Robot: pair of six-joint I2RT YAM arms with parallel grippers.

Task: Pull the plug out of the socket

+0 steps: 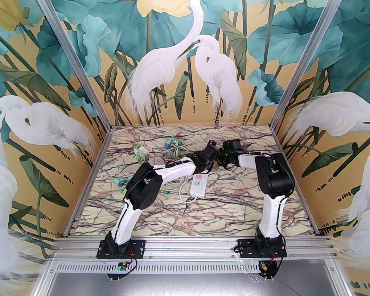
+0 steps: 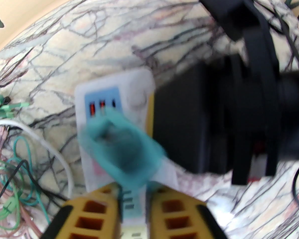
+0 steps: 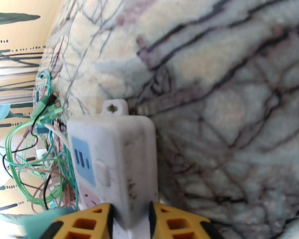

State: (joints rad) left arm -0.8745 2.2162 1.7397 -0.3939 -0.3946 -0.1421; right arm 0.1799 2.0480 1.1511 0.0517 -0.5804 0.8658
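The teal plug (image 2: pixel 122 146) shows blurred over the white power strip (image 2: pixel 138 83), just below its blue port panel; whether its pins are seated cannot be told. The left gripper (image 2: pixel 133 190) has its yellow fingers (image 2: pixel 94 213) drawn narrowly together on the plug's rear. The right gripper (image 3: pixel 130 208) is clamped on the strip's end, one finger on each side. The strip lies mid-way across the marble table (image 1: pixel 234 202), with a tangle of green cables (image 3: pixel 27 146) near it.

Teal plug (image 2: pixel 122 143), white socket strip (image 3: pixel 129 158), dark-veined cream marble table (image 1: pixel 234 205).
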